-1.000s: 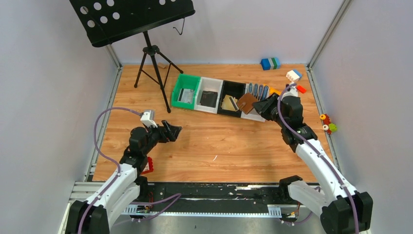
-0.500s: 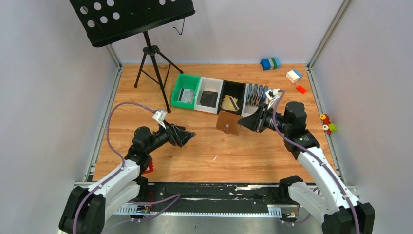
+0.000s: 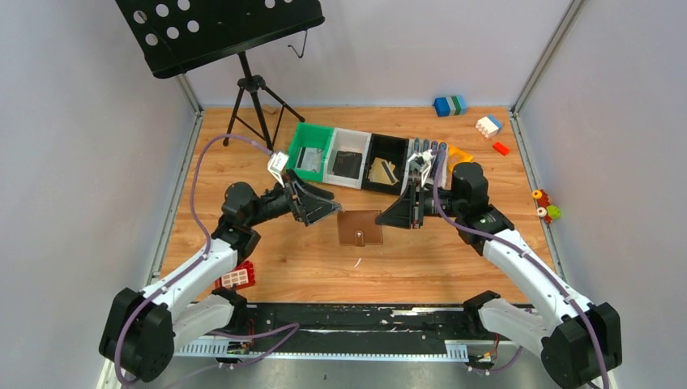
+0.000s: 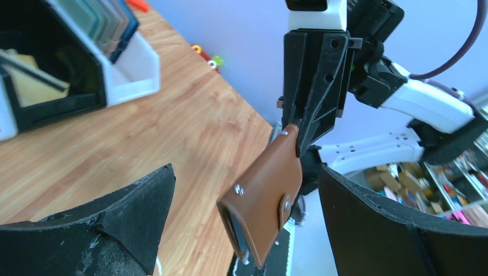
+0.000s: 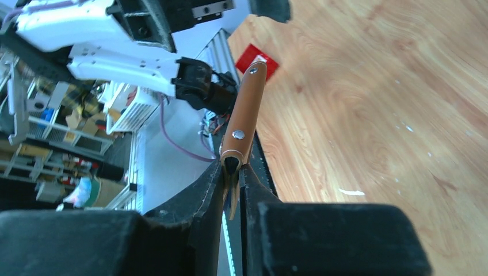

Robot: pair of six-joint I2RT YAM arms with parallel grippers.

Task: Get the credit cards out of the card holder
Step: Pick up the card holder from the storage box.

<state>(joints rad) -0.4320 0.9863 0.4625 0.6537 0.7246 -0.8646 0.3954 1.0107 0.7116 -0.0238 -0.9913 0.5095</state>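
Note:
The brown leather card holder [image 3: 360, 227] hangs above the middle of the table, folded shut with its tab strap snapped. My right gripper [image 3: 389, 219] is shut on its right edge. In the right wrist view the holder [image 5: 244, 112] stands edge-on, pinched between the fingers of that gripper [image 5: 233, 172]. My left gripper [image 3: 330, 212] is open just left of the holder, not touching it. In the left wrist view the holder [image 4: 265, 195] hangs between and beyond the spread jaws [image 4: 244, 175]. Credit cards lie in the bins: grey [image 3: 308, 160], black [image 3: 348, 164], gold [image 3: 382, 172]. Any card inside the holder is hidden.
Green, white and black bins [image 3: 327, 172] stand in a row at the back, with a rack of blue-grey holders [image 3: 427, 152] to their right. A music stand tripod [image 3: 253, 113] is at the back left. Toy bricks lie at the far right [image 3: 488, 125] and by the left arm's base [image 3: 237, 277].
The right gripper has carried the card holder from the bins down and left to mid-table. The left arm has reached right and forward toward it, jaws still open.

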